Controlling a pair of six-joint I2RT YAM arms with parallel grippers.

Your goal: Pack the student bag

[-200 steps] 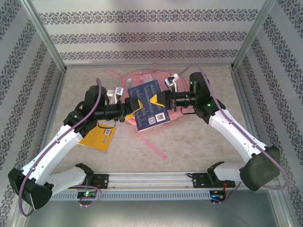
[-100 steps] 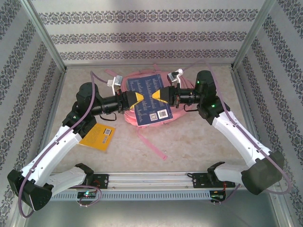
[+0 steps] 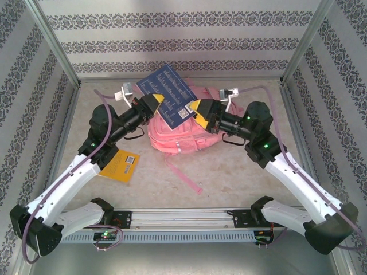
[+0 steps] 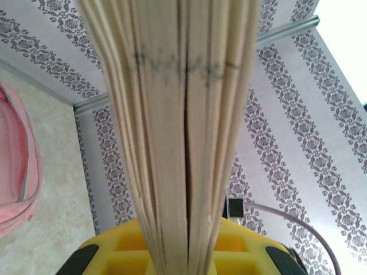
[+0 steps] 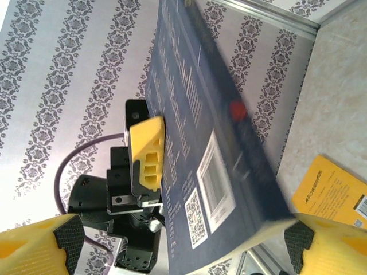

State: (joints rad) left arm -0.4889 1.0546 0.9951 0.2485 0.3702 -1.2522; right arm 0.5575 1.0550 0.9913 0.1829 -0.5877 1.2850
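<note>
The left gripper (image 3: 153,103) is clamped on one dark blue book (image 3: 170,91). In the left wrist view the pale page edges rise straight out from between its two yellow fingers (image 4: 241,255). In the right wrist view one of those fingers is pressed flat against the printed cover. The book is held tilted in the air, over the far-left part of the student bag (image 3: 183,134), with its upper corner against the patterned back wall (image 3: 229,46) in the overhead view.

The right gripper (image 3: 198,112) hovers over the far-right part of the bag, facing the left one across the book. Its jaws stand wide apart. Its two yellow fingers (image 5: 49,240) sit at opposite bottom corners of its wrist view, and the book's lower corner, with a barcode and a QR square, lies in the gap between them. Whether that corner touches either pad cannot be told.

There is one student bag. It is pink and lies flat on the table (image 3: 246,172), under the book and both grippers. One thin pink strap (image 3: 186,175) trails from it toward the near edge.

There are two books in all. The second is a yellow book (image 3: 118,165), lying flat on the table well to the near-left of the bag, partly under the left arm. It is apart from the bag and from the strap.
</note>
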